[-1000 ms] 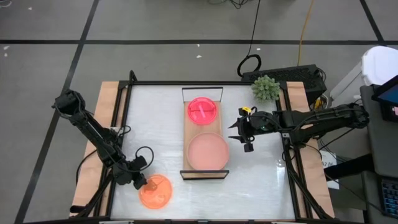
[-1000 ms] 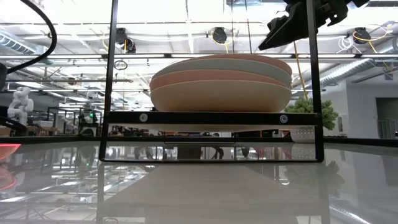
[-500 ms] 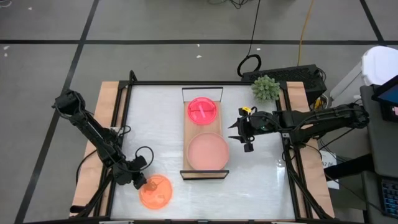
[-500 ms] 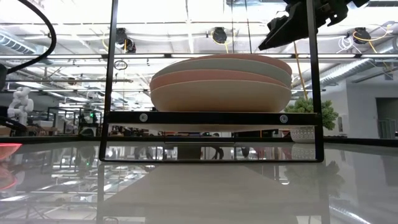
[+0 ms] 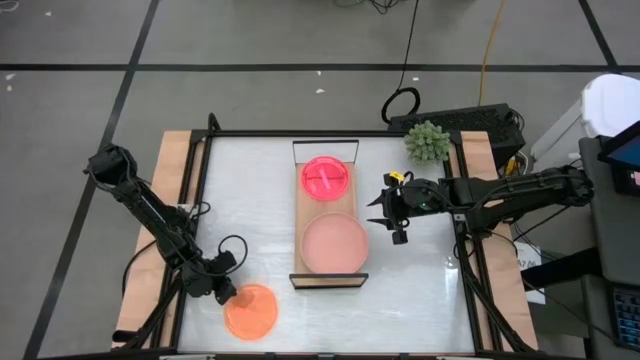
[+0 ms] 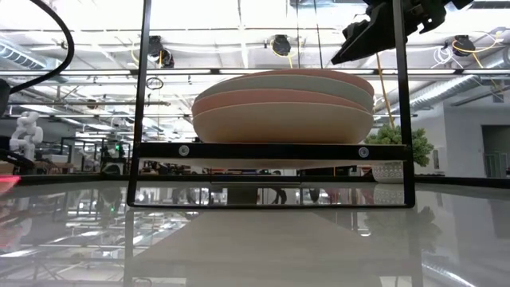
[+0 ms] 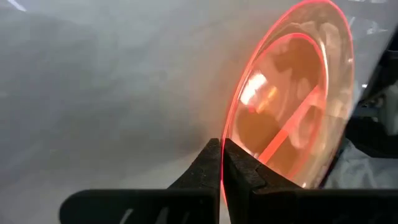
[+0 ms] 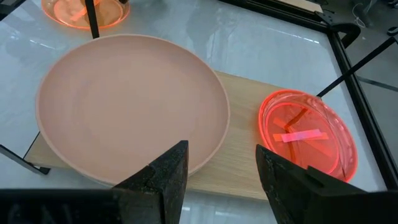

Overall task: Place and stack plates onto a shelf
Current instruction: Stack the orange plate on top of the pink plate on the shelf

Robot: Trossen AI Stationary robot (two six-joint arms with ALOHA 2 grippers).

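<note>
Left end effector (image 7: 222, 163) pinching orange plate (image 5: 250, 311) rim, right end effector (image 5: 394, 215) raised beside shelf (image 5: 303, 212)

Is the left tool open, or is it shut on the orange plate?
Shut on it. In the left wrist view the left tool has its two fingers pressed together on the rim of the orange plate.

Bright overhead light; glare on the table (image 6: 263, 239); left wrist view blurred.

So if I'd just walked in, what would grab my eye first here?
Probably the glowing hot-pink plate at the shelf's far end, behind the stack of larger plates. Then the translucent orange plate near the table's front left corner, its rim pinched in the left hand. The right hand hovers open beside the shelf.
</note>
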